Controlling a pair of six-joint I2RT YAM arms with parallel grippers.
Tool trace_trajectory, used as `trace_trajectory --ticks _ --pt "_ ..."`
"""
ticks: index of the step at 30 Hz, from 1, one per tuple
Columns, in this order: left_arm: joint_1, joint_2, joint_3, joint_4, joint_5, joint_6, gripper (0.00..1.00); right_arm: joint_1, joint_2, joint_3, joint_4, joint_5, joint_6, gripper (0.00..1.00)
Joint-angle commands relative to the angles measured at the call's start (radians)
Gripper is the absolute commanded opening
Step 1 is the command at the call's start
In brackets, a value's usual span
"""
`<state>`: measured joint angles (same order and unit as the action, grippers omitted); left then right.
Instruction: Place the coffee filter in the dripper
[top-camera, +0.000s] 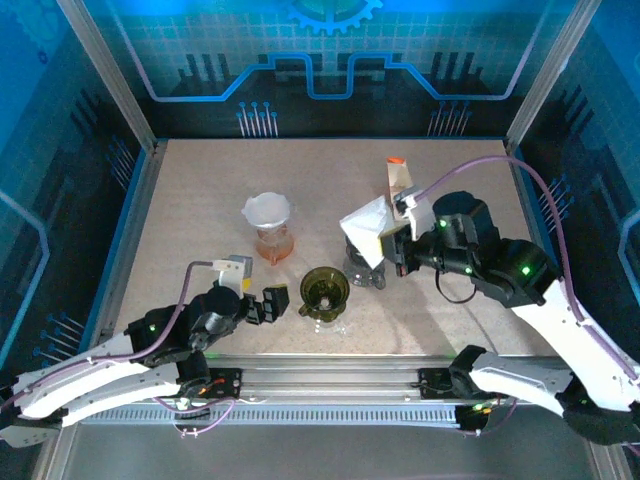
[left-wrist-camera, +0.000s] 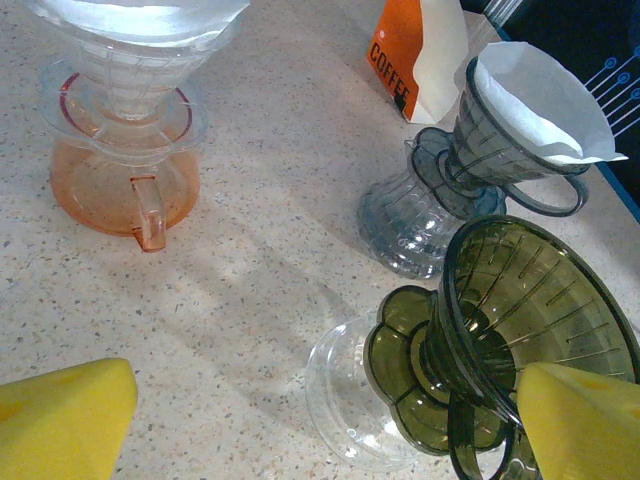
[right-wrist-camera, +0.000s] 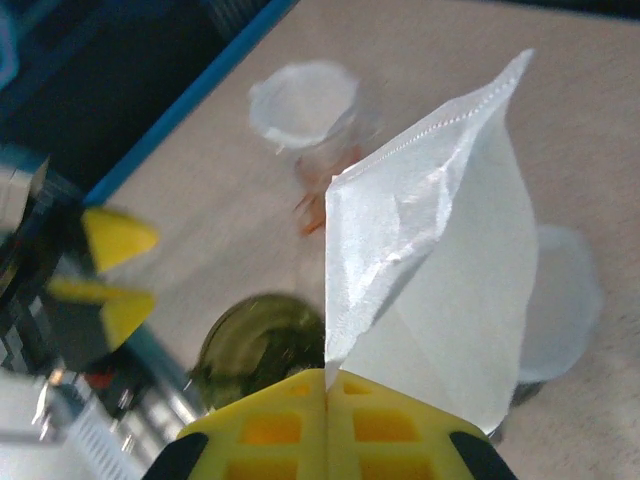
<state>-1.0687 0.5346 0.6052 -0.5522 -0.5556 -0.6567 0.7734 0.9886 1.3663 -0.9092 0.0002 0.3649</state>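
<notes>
1. Nearest, left gripper (top-camera: 272, 304): gapes wide, grips nothing, sits just beside green dripper (top-camera: 324, 290), itself unlined.
2. Farther in, right gripper (right-wrist-camera: 327, 392): clamps tight on one edge of coffee filter (right-wrist-camera: 440, 250), holds it aloft over grey dripper (top-camera: 365, 273), already lined white.
3. Beyond: orange dripper (top-camera: 272, 242), likewise lined; farthest back, coffee bag (top-camera: 397, 178), upright.

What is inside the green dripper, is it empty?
Empty. The green dripper shows bare ribbed walls; a white filter is pinched in the right gripper.
</notes>
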Motion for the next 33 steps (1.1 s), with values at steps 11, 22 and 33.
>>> trace_trajectory --ticks 11,22,33 --pt "0.007 -0.013 0.06 -0.082 -0.008 -0.015 0.99 0.271 0.305 0.278 -0.44 0.151 -0.021 0.0" --pt "0.007 -0.022 0.056 -0.083 0.013 -0.015 0.99 0.322 0.535 0.466 -0.559 0.151 -0.092 0.0" --pt "0.007 -0.053 0.044 -0.084 0.018 -0.017 0.99 0.343 0.702 0.568 -0.562 0.129 -0.141 0.02"
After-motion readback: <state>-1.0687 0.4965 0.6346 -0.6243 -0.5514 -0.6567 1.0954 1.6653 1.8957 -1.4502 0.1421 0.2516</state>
